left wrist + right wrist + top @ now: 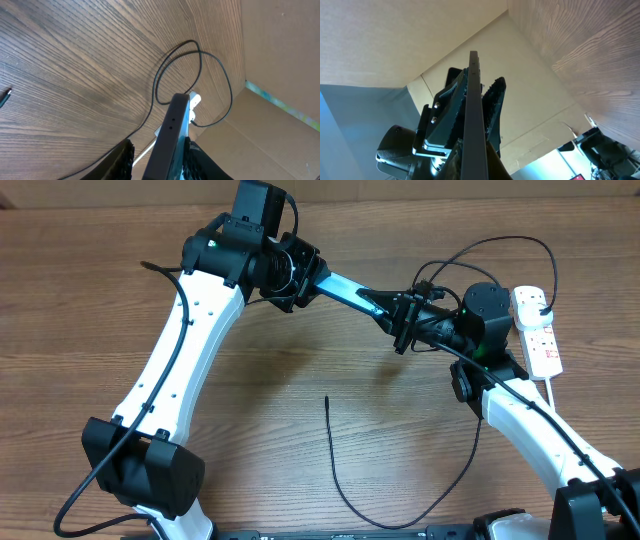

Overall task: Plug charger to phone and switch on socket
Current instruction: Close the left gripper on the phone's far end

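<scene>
One phone, charger and socket each; right jaws clamp the phone, left jaws' grip unclear.

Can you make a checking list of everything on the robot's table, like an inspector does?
Surface: wooden table.
Job's things: phone held up off the table between both arms, screen glowing; socket lying by the right arm; charger on the table.
Clutter: nothing seen.
Grippers: right gripper shut on phone; left gripper has its jaws around the phone's other end, with a gap showing on one side.
Cables: charger tip lies free on the table, not in the phone; its far end loops to the socket. White cord trails from the socket.
Surroundings: cardboard wall beside the table.
</scene>
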`<state>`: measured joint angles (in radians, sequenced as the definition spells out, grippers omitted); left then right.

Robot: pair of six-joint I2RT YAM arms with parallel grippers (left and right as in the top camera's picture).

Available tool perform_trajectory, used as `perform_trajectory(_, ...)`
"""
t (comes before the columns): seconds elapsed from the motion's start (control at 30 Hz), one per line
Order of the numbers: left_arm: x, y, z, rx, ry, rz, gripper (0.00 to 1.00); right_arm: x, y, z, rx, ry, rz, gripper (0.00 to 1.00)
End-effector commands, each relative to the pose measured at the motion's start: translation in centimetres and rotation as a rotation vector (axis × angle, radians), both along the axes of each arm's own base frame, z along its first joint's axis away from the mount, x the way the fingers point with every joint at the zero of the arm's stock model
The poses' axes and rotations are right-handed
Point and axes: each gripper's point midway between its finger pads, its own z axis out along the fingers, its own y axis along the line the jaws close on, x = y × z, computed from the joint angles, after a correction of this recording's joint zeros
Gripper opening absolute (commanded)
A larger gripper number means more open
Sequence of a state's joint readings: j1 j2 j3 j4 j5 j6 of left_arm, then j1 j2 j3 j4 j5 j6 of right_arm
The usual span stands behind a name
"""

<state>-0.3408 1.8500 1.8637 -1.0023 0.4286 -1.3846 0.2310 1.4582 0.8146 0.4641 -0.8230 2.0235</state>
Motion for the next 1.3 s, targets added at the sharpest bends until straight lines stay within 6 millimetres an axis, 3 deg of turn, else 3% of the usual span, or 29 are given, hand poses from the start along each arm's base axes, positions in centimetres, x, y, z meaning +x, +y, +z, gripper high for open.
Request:
perform_trajectory(0.0,-0.1,0.0,0.4,0.021,-0.024,-0.011,0.35,0.2,0.1,1.5,0.078,0.065,-0.019,0.04)
perform_trajectory(0.7,1.0,0.5,0.5,0.065,-0.090,-0.012,0.37,0.1,0.0,0.3,0.062,0.127,-0.025,0.04)
perform_trajectory(1.0,1.6,-0.5,-0.6,0.028,-0.123,-0.049,0.30,0.3,-0.1,0.4,0.062,0.123,-0.037,0.04)
perform_trajectory(1.27,1.7,-1.4,-0.4,0.030,-0.163,-0.082,0.31,0.4,-0.2,0.3,0.062,0.122,-0.046,0.04)
